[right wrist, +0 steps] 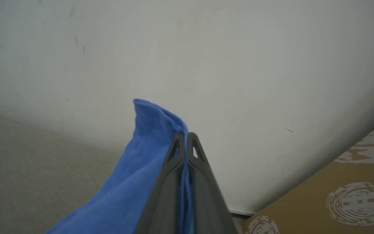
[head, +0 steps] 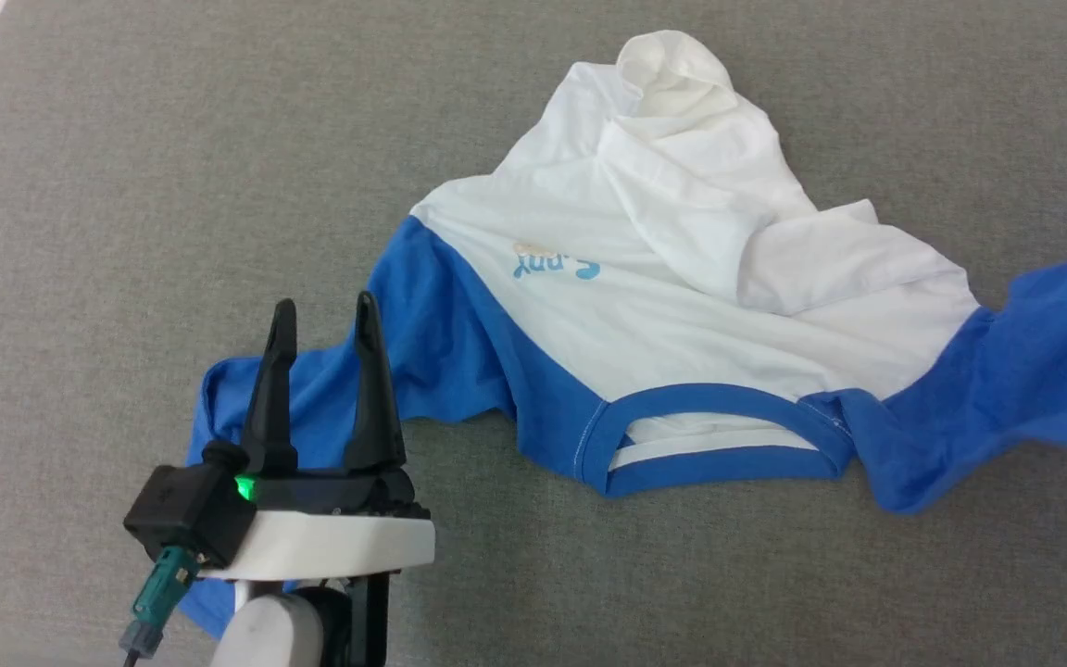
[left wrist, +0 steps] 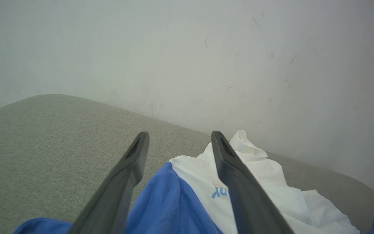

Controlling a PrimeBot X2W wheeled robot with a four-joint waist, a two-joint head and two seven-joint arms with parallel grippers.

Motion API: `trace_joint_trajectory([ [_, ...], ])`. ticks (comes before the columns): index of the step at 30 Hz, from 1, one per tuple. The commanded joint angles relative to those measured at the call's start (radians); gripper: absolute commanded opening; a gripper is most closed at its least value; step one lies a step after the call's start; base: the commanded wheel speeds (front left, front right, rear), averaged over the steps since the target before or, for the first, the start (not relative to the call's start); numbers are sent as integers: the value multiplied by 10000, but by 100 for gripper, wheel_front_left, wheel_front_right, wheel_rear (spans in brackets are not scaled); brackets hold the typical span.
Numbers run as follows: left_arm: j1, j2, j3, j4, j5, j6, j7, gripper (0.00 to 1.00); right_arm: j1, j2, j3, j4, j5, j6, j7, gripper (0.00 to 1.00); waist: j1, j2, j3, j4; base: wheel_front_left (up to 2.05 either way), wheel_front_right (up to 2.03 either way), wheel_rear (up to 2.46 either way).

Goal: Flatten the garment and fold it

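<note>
Your left tool (head: 326, 301) is released, with its two fingers spread wide. It hovers over the blue left sleeve (head: 441, 324) of the garment (head: 645, 306), and I cannot tell whether the tips touch the cloth. I judge it is set there to take that sleeve, so the shirt can be drawn out from both ends. In the left wrist view the sleeve runs up between the fingers of the left tool (left wrist: 179, 134). The white body (left wrist: 265, 175) lies beyond them and off to their right.

The garment rests crumpled on the grey counter (head: 126, 185), not yet flat. Its collar (head: 709, 435) sits to the right of the left tool on the near side. The white hem (head: 672, 65) is heaped up well beyond it.

Further right, the right sleeve (head: 1006, 389) appears raised off the counter and is blurred towards the edge. That is because your right tool (right wrist: 185, 135) is clenched on it. Blue cloth is pinched between its closed fingers, and the cuff edge (right wrist: 148, 110) stands out past the tips. That hold looks meant to pull the sleeve outward and spread the body.
</note>
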Motion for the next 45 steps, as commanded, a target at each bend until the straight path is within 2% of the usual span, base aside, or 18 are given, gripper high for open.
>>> trace_joint_trajectory([
  [1, 190, -18, -35, 28, 143, -61, -47, 100, 686, -334, -622, 576, -173, -15, -166, 0, 0, 0, -15, -46, 0, 0, 0],
  [4, 218, -18, -47, 64, 160, -99, -47, 100, 1545, -505, -1297, 1525, -221, -15, -483, 0, 0, 0, -16, -29, 0, 0, 0],
  [7, 219, -17, -23, 151, 187, -199, -47, 100, 2040, -400, -1683, 2424, -307, -15, -789, 0, 0, 0, -41, 12, 0, 0, 0],
  [16, 192, 77, -76, 379, 206, -333, -26, 100, 2433, -37, -1775, 5389, -1227, -15, -1558, 0, 0, 0, -200, 212, 0, 0, 0],
  [17, 195, 87, -90, 393, 204, -336, -11, 100, 2375, 34, -1749, 5732, -1268, -15, -1662, 11, 0, 0, -220, 237, 0, 0, 0],
  [18, 199, 88, -109, 400, 198, -337, 4, 100, 2322, 101, -1692, 6064, -1306, -15, -1753, 40, 0, 0, -235, 261, 0, 0, 0],
  [19, 203, 88, -126, 404, 190, -335, 18, 100, 2250, 179, -1630, 6374, -1304, -15, -1815, 96, 0, 0, -248, 278, 0, 0, 0],
  [20, 205, 88, -143, 407, 183, -334, 34, 100, 2165, 259, -1563, 6652, -1259, -15, -1840, 100, 0, 0, -264, 292, 0, 0, 0],
  [24, 242, 111, -158, 386, 158, -305, 76, 100, 1706, 203, -1158, 7099, -857, -15, -1984, 100, 0, 0, -312, 250, 0, 0, 0],
  [27, 280, 130, -149, 336, 144, -282, 72, 100, 1230, -67, -837, 6689, -428, -15, -2176, 100, 0, 0, -346, 179, 0, 0, 0],
  [30, 304, 126, -127, 279, 107, -259, 57, 100, 877, -294, -163, 6013, 186, -15, -1872, 100, 0, 0, -350, 82, 0, 0, 0],
  [38, 190, 88, -265, 236, 37, -249, 11, 100, 1763, -279, 2160, 3570, 2534, -15, 1192, 100, 0, 0, -32, 46, 0, 0, 0],
  [45, 107, 57, -324, 224, 14, -185, -21, 100, 3316, 11, 2480, 2157, 3466, -15, 3473, 100, 0, 0, 324, 237, 0, 0, 0],
])
